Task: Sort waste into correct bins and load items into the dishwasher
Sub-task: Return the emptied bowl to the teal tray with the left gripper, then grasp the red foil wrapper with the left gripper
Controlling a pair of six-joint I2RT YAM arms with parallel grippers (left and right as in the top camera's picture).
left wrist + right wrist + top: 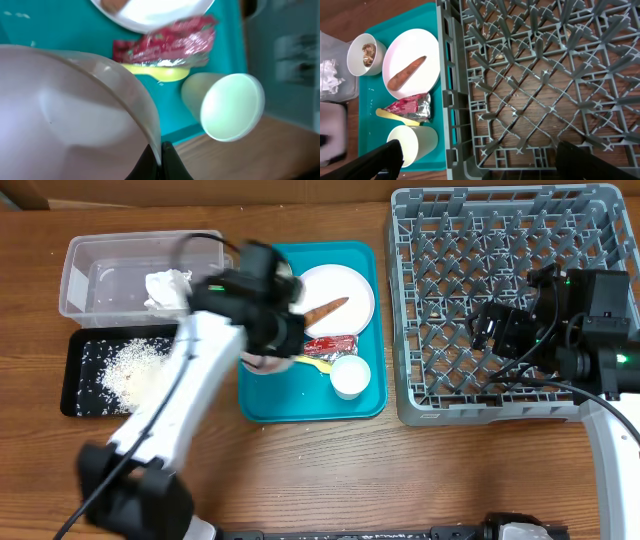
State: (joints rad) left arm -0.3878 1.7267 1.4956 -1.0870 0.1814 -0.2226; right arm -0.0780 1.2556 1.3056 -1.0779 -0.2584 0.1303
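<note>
The left claw (161, 152) was pinched shut on the rim of the pale-pink bowl (65, 115). The rim sat between its two dark fingers. The bowl was at the left side of the teal tray (365, 395), under the left arm. It was lifted off the tray.

Just beside the bowl lay the yellow spoon (160, 72). The red wrapper (165, 42) lay on top of the spoon. The white cup (225, 105) stood upright near the front edge of the tray.

The white plate (412, 50) was at the back of the tray, and the carrot stick (406, 72) lay on it. A white bowl (366, 54) stood next to the plate with a brown food piece (368, 49) inside.

The crumpled napkin (168, 285) was in the clear tub (100, 275). The rice (125, 365) was spread in the black tray (75, 395), which sat in front of the tub.

The right claw (479, 150) was wide open and held nothing. It hung over the grey dish rack (500, 240), which stood to the right of the teal tray on the wooden table (330, 470). No dishes were seen in the rack.
</note>
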